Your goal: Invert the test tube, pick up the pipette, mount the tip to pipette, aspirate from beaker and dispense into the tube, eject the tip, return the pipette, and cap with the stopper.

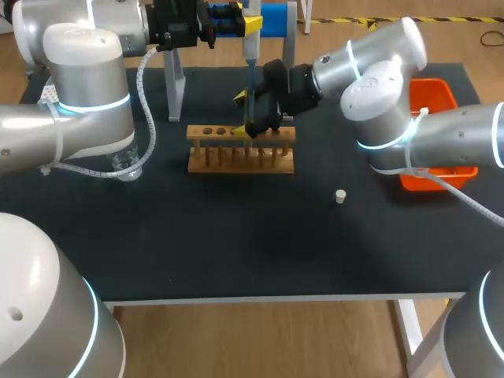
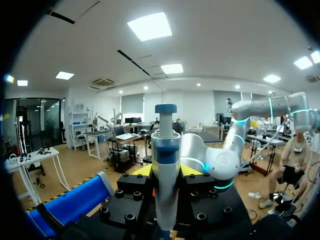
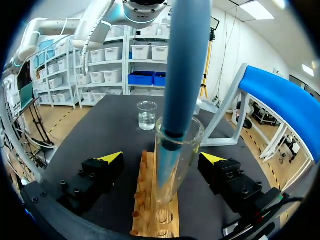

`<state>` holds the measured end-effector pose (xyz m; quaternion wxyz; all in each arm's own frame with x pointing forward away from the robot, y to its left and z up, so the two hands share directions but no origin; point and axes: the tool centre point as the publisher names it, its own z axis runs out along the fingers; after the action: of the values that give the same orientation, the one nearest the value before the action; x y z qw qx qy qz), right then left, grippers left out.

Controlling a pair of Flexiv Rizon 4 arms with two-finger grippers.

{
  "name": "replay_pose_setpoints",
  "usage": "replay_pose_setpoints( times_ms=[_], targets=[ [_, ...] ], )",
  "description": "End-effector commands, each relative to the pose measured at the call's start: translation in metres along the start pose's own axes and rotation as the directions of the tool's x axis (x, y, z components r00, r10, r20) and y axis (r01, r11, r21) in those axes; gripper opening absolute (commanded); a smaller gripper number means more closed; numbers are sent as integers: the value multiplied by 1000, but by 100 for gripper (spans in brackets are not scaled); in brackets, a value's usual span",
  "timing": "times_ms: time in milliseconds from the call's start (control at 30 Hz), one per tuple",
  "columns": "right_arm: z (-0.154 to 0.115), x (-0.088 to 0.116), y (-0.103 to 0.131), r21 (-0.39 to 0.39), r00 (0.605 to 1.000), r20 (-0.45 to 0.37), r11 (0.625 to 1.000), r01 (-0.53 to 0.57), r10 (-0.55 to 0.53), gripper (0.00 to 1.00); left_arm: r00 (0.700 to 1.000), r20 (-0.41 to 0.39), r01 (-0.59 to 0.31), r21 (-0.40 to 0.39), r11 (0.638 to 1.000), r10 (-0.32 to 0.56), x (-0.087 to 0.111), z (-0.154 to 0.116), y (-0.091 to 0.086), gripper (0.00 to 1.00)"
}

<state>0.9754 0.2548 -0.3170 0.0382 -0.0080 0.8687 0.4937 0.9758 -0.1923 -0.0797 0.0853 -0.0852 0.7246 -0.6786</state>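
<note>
My left gripper is shut on the grey and blue pipette, held upright above the wooden tube rack. In the left wrist view the pipette stands between the yellow tips of the left gripper. Its blue lower shaft reaches down into the mouth of the glass test tube, which stands in the rack. My right gripper is open, one finger on each side of the tube and clear of it. The right gripper hangs over the rack. The white stopper lies on the mat right of the rack.
The glass beaker sits left of the rack, partly behind my left arm, and shows as the beaker beyond the rack. The pipette stand with its blue bar stands at the back. An orange bin sits at the right edge.
</note>
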Motion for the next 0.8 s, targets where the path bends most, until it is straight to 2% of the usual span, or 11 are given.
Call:
replay_pose_setpoints(
  times_ms=[33,800],
  targets=[
    [-1,-1,0,3,1000,-3,1000,-1,1,100,1000,2,1,0,1000,-1,0,1,0,0],
    [-1,-1,0,3,1000,-3,1000,-1,1,100,1000,7,-22,-7,1000,22,4,0,-11,0]
  ],
)
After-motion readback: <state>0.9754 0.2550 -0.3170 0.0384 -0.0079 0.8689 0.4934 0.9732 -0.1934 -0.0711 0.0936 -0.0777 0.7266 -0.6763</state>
